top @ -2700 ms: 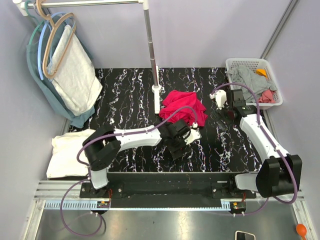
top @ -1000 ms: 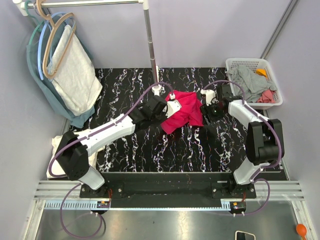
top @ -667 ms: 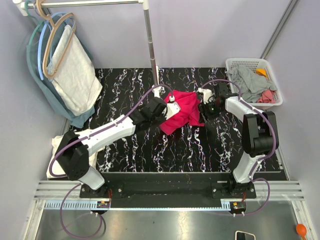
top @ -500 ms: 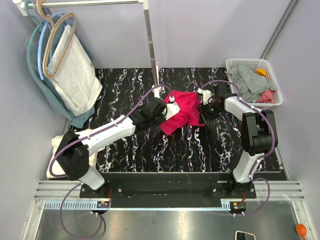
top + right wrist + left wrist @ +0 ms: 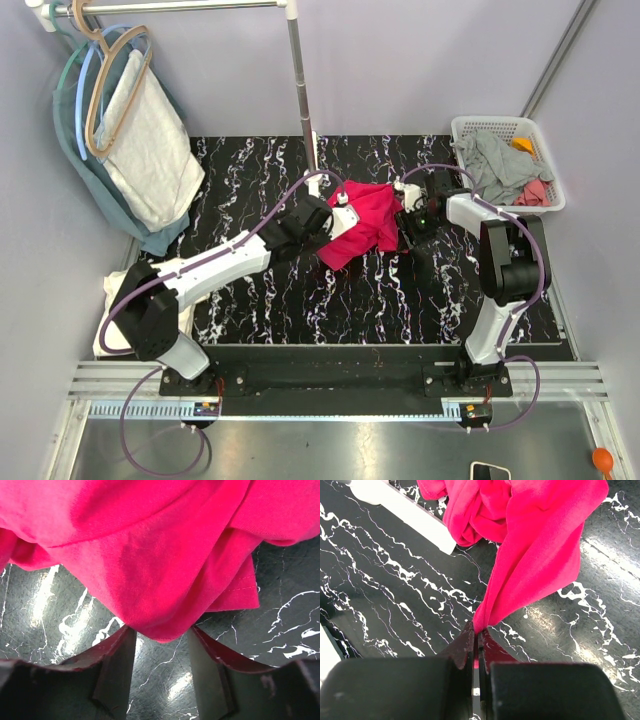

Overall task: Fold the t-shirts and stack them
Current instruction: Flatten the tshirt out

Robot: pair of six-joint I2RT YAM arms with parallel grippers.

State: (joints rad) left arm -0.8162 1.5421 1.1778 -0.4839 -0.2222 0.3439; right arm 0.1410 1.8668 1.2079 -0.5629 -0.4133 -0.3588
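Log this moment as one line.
left tool: shut on red t-shirt edge | right tool: open, jaws either side of a drooping fold | fold state: shirt bunched, not yet folded

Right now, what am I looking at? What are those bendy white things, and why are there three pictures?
Those are two robot arms, a left arm and a right arm, bolted to a black marbled table. The big picture looks down from above. The other two come from little cameras on each arm's wrist, so you see that arm's own fingers up close. A crumpled red t-shirt lies in the middle of the table. The left fingers are pinched shut on a bit of it. The right fingers stand open on either side of another edge and are not squeezing it yet. A white basket at the far right holds more clothes. A cream shirt lies at the left, and hangers carry cloths on a rail.
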